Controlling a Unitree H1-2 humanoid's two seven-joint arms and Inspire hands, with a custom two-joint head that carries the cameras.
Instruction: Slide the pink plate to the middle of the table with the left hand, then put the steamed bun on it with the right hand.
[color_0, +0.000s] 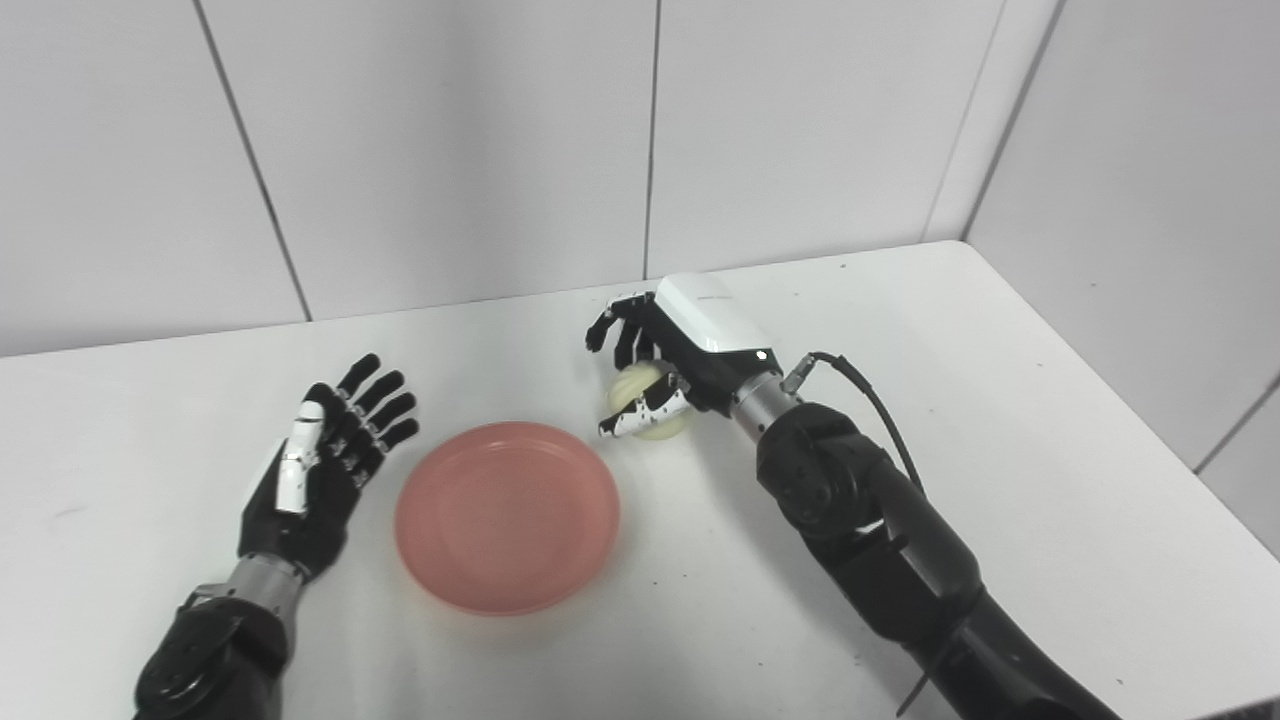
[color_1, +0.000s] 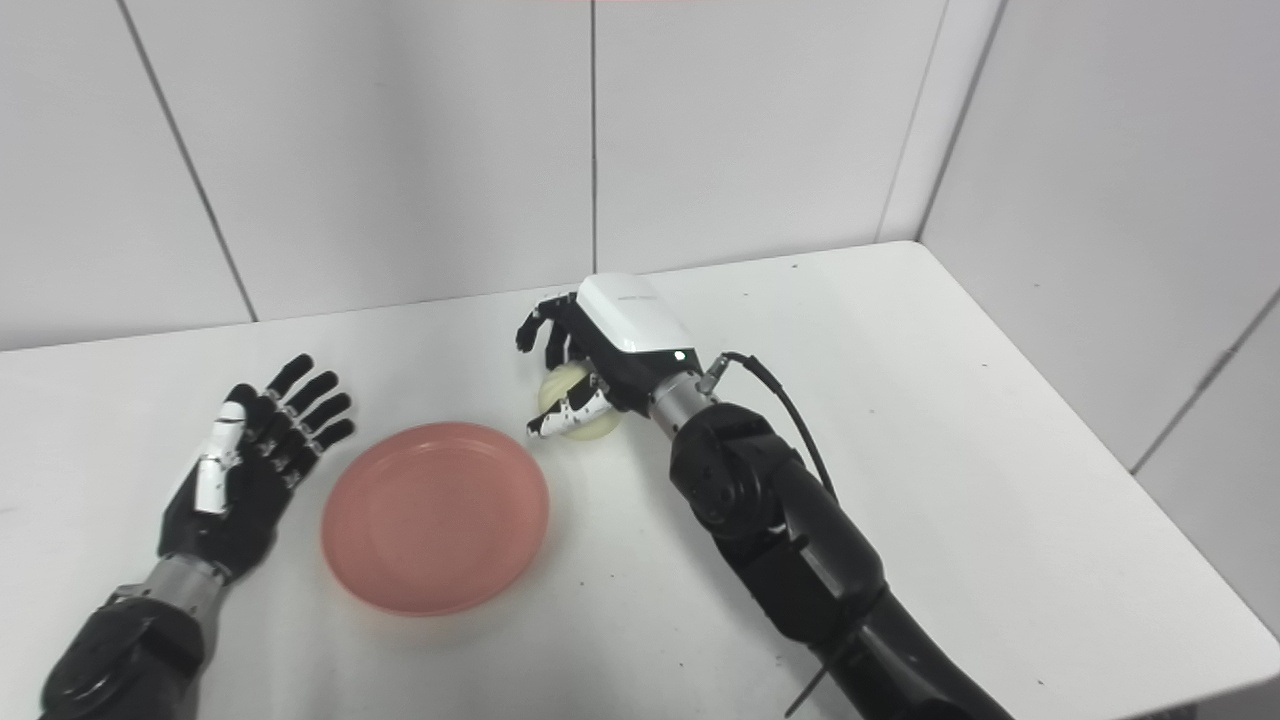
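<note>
A pink plate (color_0: 507, 515) lies flat near the middle of the white table (color_0: 1000, 400), with nothing on it. My left hand (color_0: 320, 465) rests just left of the plate, palm up, fingers spread, open and apart from the rim. A pale steamed bun (color_0: 650, 400) sits just past the plate's upper right rim. My right hand (color_0: 675, 350) comes over it from the right, its fingers and thumb curled around the bun (color_1: 580, 405). Whether the bun touches the table is hidden by the hand.
Grey panelled walls close off the back and the right side of the table. The table's right edge runs diagonally toward the front. A black cable (color_0: 870, 400) loops off my right wrist.
</note>
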